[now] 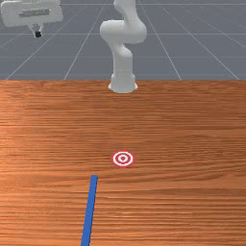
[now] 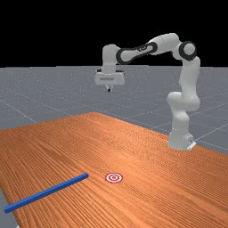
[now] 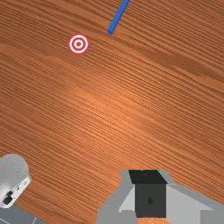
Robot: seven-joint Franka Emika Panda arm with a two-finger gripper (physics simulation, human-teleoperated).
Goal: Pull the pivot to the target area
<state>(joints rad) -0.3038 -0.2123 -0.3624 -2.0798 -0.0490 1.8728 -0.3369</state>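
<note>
We count one robot arm, standing on one base and carrying one tool. Under it all we have one worktop. Of bars we find one, the blue bar, and of targets we also find one, the round target in red and white. That gives us two things on the worktop besides the arm, one of each kind. In the front view, the far view and the wrist view alike, we get a single bar and a single target.
</note>
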